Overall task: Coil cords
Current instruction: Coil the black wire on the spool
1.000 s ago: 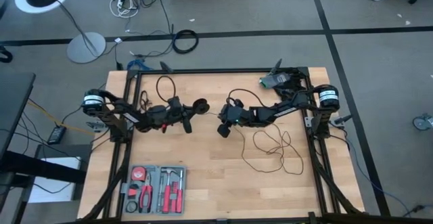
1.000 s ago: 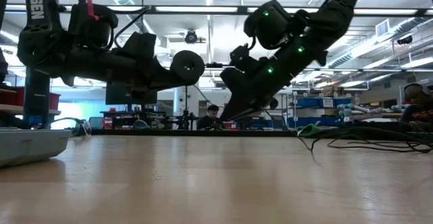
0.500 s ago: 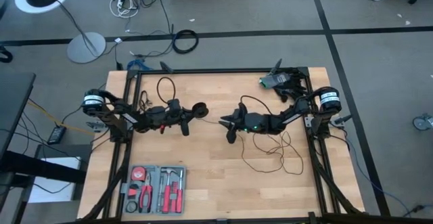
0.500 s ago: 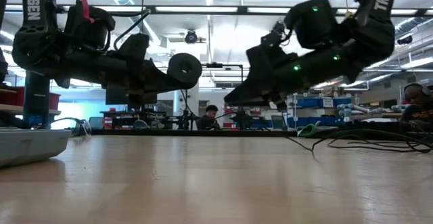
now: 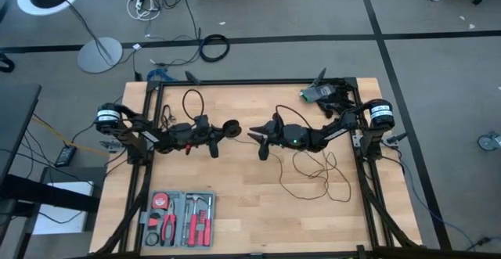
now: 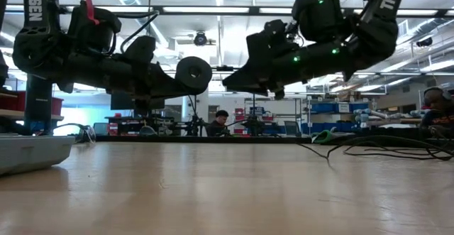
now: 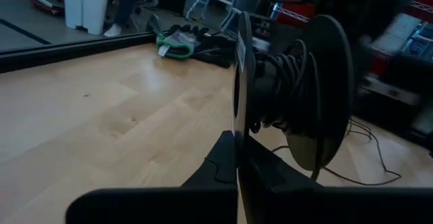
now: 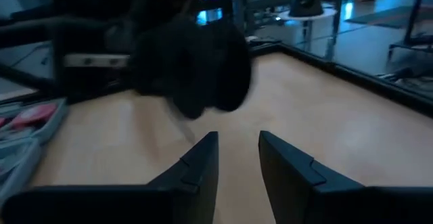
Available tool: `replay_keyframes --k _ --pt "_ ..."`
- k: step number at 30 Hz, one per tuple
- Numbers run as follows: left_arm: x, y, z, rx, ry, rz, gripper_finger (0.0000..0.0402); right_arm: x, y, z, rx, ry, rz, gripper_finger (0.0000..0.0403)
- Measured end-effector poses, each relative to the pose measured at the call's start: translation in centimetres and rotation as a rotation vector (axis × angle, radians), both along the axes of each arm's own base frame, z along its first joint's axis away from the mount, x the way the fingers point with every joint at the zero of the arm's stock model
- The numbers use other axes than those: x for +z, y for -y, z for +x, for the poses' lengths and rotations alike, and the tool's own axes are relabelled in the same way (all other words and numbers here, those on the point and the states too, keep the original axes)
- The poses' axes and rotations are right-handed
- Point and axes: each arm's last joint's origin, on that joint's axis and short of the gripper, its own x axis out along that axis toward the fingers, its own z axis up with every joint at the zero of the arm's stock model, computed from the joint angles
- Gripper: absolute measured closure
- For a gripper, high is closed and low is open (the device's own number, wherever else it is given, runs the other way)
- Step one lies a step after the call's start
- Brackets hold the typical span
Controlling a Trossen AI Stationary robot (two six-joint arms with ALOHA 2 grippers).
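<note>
The cord is a thin black wire. Part of it is wound on a black two-disc puck (image 7: 287, 82), and the rest lies in loose loops (image 5: 317, 173) on the table's right half. My left gripper (image 7: 238, 163) is shut on the puck (image 5: 230, 127) above the table's middle. My right gripper (image 8: 238, 146) is open and points almost level at the puck (image 8: 196, 68) from the right, a short way off (image 5: 255, 134). A thin wire runs from the puck toward one right finger; I cannot tell whether they touch. My left gripper pinches the rim of the puck's near disc (image 7: 241, 126) between its two fingers. The fingers come level from the table's left. The puck is lifted clear of the table (image 6: 194, 72), its discs standing on edge with the wound wire between them.
A grey tool case (image 5: 178, 218) lies at the near left. A green and black bundle (image 5: 321, 93) sits at the far right corner. Bare wood lies under both grippers (image 6: 227, 185). A person (image 6: 221, 121) sits in the room behind.
My right gripper has tipped up from slanting down at the table to almost level. It has risen a little and now points at the puck. The left gripper and the puck have kept still.
</note>
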Motion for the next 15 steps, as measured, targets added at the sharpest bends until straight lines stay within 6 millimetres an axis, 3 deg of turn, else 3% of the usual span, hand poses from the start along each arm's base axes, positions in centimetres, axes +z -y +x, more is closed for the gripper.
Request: replay_keyframes --k 6,15 --pt "-0.1 0.1 0.0 -0.033 -0.007 -0.004 0.0398 0.7 1.6 0.6 0.17 0.025 0.029 0.0296" --pt "-0.5 0.2 0.0 -0.09 -0.052 -0.018 0.0398 1.3 2.6 1.3 0.228 0.014 0.041 0.0296"
